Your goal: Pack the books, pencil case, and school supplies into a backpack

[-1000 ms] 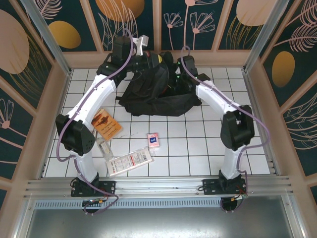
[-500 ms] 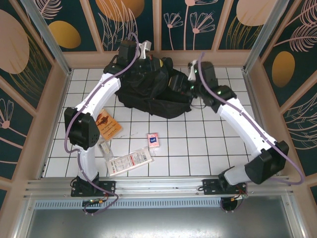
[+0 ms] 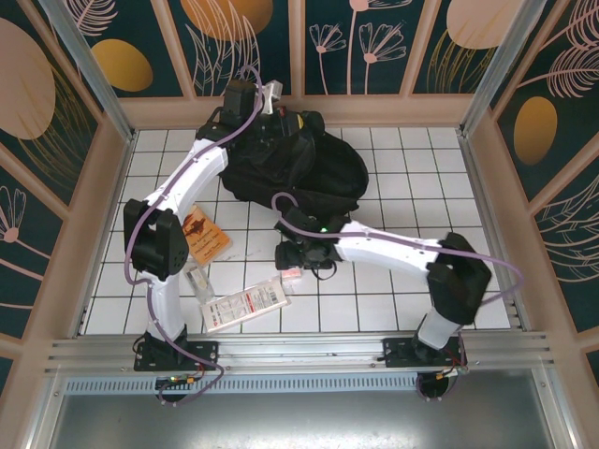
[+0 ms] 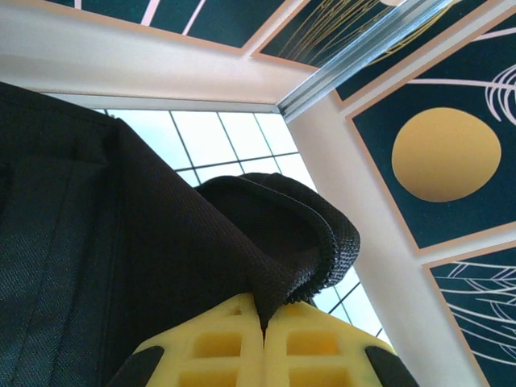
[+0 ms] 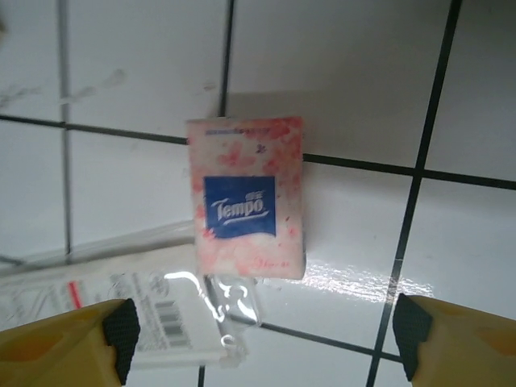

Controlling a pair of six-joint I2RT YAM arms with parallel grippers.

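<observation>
Your right end effector (image 5: 264,334) is released, its yellow fingers spread wide and hanging over the Tempo tissue pack (image 5: 246,197), which lies flat on the white tiled surface (image 3: 402,187) and touches neither finger. That wide stance looks like a set-up for coming down around the pack. Watch the clear packet (image 5: 121,306) with the barcode, whose corner sits just beside the pack's near edge and could be caught in the same closing. Your left end effector (image 4: 262,339) is clenched on a fold of the backpack (image 3: 309,173), pinching black mesh fabric between its pads. Judging by the task, it holds that edge up so the bag's mouth stays open for what you bring. The right wrist camera gives you the pack's printed face and its lie across a tile joint, where the overhead view has the arm on top of it. The overhead view gives you the route instead: the backpack sits at the far side of the surface, well apart from the pack, and the orange paperback (image 3: 203,234) waits to the left, not yet packed.
</observation>
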